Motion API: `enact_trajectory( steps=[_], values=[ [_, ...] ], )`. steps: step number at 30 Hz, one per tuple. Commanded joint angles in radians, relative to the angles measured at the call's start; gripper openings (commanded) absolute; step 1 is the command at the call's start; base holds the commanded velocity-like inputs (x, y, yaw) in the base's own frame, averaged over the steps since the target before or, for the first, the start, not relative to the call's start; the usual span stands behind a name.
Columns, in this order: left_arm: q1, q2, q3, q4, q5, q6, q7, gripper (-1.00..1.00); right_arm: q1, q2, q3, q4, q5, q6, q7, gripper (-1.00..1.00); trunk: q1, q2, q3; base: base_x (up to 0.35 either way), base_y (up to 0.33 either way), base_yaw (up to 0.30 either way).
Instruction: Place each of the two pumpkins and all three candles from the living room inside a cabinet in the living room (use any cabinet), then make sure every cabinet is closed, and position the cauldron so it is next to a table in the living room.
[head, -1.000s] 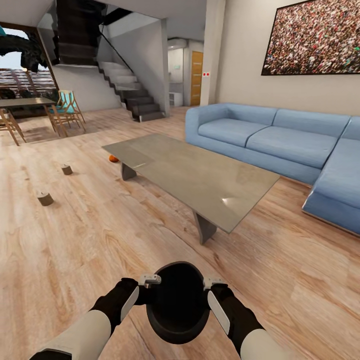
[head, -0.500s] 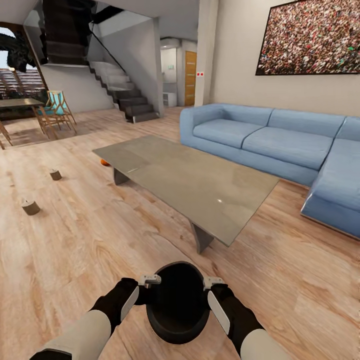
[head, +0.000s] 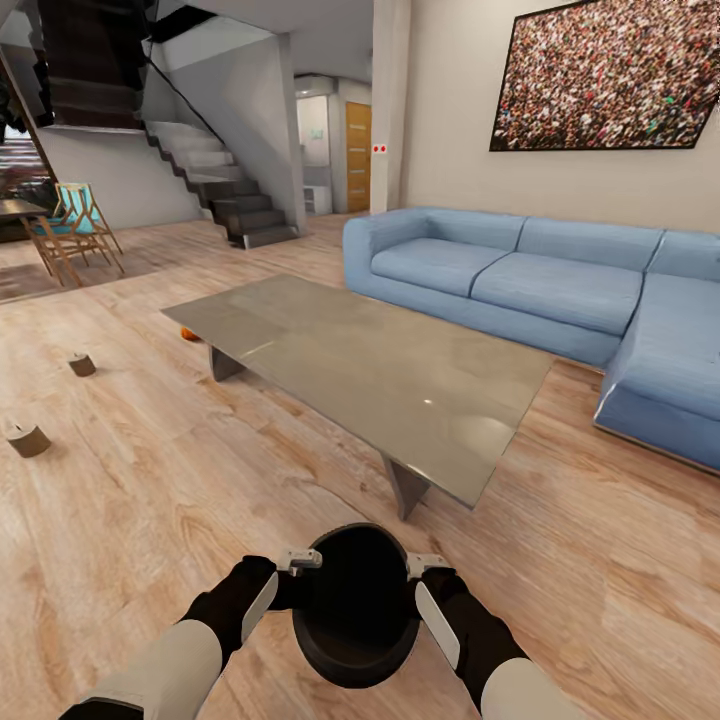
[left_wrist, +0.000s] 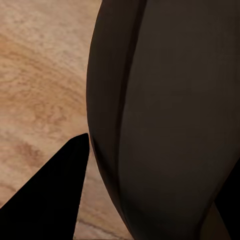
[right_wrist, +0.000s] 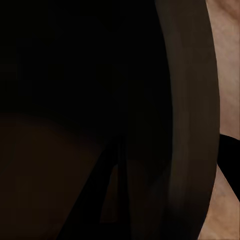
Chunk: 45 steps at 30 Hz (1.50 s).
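The black cauldron (head: 355, 610) hangs low in front of me above the floor, mouth facing up. My left gripper (head: 299, 572) is shut on its left rim and my right gripper (head: 416, 574) on its right rim. The left wrist view shows the cauldron's dark wall (left_wrist: 165, 120) against one finger (left_wrist: 50, 200); the right wrist view shows its wall (right_wrist: 185, 100) close up. The grey coffee table (head: 370, 365) stands just ahead. Two candles (head: 81, 365) (head: 28, 440) sit on the floor at far left. An orange pumpkin (head: 187, 333) peeks out behind the table's far left corner. The cabinet is out of view.
A blue corner sofa (head: 560, 290) runs behind and to the right of the table. Stairs (head: 215, 195) rise at the back left, with wooden chairs (head: 75, 225) by a dining table. Bare wooden floor (head: 150, 500) lies between me and the candles.
The whole view has swung to the right, so table, candles and sofa have shifted left in the picture. The cauldron and both arms keep the same place in the view.
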Motion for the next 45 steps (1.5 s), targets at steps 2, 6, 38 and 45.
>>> enact_trajectory(
  steps=[2,6,38,45],
  values=[
    [0.000,0.002,-0.028,-0.004,0.044,0.006,-0.028,-1.00,-0.001,0.000,0.005,0.000,-0.041,0.000,-0.010,-1.00,0.000,0.000,0.000,0.253,0.211,-0.182],
    [0.000,0.002,-0.028,-0.004,0.044,0.006,-0.029,-1.00,-0.001,0.000,0.005,0.000,-0.041,0.000,-0.010,-1.00,0.000,0.000,0.001,0.266,0.087,-0.111],
    [0.002,-0.010,0.087,-0.019,-0.101,-0.044,-0.024,-1.00,-0.001,0.000,0.008,-0.005,0.007,-0.046,-0.002,-1.00,0.005,-0.003,-0.037,0.045,0.003,-0.004],
    [0.002,-0.011,0.087,-0.019,-0.101,-0.044,-0.024,-1.00,-0.001,0.000,0.008,-0.005,0.007,-0.046,-0.002,-1.00,0.005,-0.003,-0.037,0.000,0.000,0.000]
  ],
)
